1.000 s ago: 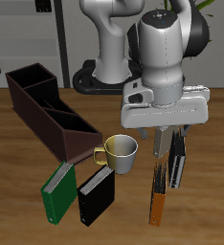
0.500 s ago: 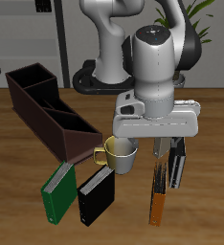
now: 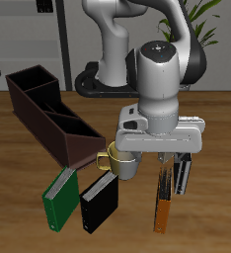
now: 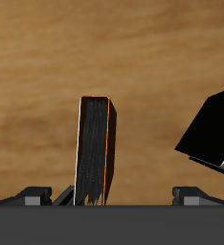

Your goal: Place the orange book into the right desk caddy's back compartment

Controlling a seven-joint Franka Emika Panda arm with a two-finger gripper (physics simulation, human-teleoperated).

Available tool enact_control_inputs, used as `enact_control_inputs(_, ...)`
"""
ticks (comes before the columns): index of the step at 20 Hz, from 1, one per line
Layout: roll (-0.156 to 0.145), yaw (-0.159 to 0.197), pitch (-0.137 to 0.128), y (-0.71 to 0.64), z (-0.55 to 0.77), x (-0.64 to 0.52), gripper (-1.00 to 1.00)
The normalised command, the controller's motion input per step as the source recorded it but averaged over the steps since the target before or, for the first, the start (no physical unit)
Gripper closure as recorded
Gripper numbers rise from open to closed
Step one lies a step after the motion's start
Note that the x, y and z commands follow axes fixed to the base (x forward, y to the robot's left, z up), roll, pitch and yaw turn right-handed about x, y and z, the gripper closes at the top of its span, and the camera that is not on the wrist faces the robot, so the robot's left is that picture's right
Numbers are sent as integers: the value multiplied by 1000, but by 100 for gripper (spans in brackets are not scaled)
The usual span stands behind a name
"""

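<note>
the gripper [image 3: 167,158] has lowered over the last 1 second and shifted slightly toward the mug [image 3: 123,158], so the hand body now sits lower over the orange book [image 3: 163,203]. the book lies on the table [image 3: 19,212] near the front edge, beside another dark book [image 3: 184,174] and well apart from the right desk caddy [image 3: 50,117]. in the wrist view the orange book [image 4: 96,148] appears edge-on, dark-faced with an orange rim, and its near end runs down to the hand's edge between the fingertips; the fingers stand spread wide and nothing is held between them. neither finger touches the book yet. judgement: this is the descent stage of the pick, with the grasp not yet made. the book sits off-centre toward 1 finger, so a small lateral correction is probably needed before closing. the back compartment [image 3: 31,81] is the caddy's far end section, so a long carry across the mug and caddy remains.
</note>
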Motion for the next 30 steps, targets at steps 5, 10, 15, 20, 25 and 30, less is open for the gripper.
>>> enact_control_inputs(5, -2, 2, 17, 49, -150, 88, -100)
enact_control_inputs(10, -10, 4, 9, 37, -126, 86, -100)
enact_control_inputs(15, -2, -19, 46, 118, -222, 152, -100)
enact_control_inputs(20, -15, 9, 24, -28, -139, 85, -100)
enact_control_inputs(25, -9, -2, 26, -40, -139, 66, -100)
enact_control_inputs(30, 14, 1, 32, 12, -243, 97, 100)
